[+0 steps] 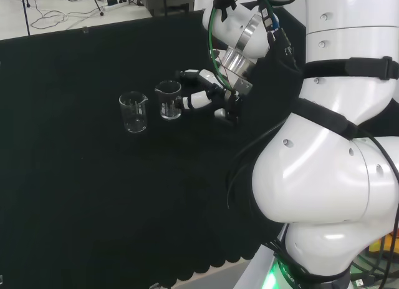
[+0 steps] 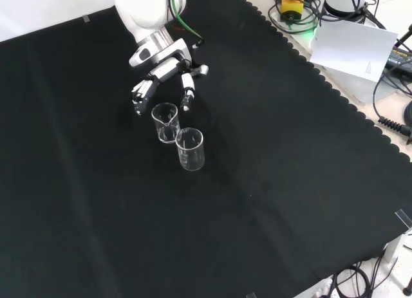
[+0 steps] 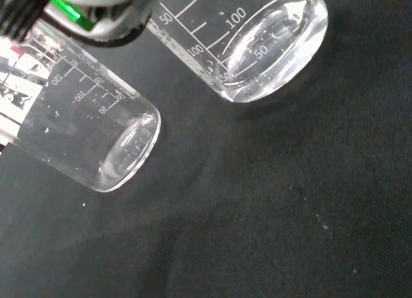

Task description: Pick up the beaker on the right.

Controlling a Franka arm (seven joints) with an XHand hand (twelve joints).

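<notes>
clear glass: two beakers (image 1: 133,112) (image 1: 169,100), one hand (image 1: 206,94) beside them.

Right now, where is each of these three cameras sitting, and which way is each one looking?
Head view: behind and above the arm's base, looking over the white arm links at the black cloth; the hand reaches toward the nearer beaker.
Front view: opposite side, looking down on the cloth; the hand enters from the top.
Wrist view: at the wrist, looking past the palm at both beakers up close.
Shared: head and front views both show the two beakers, including the farther beaker.
</notes>
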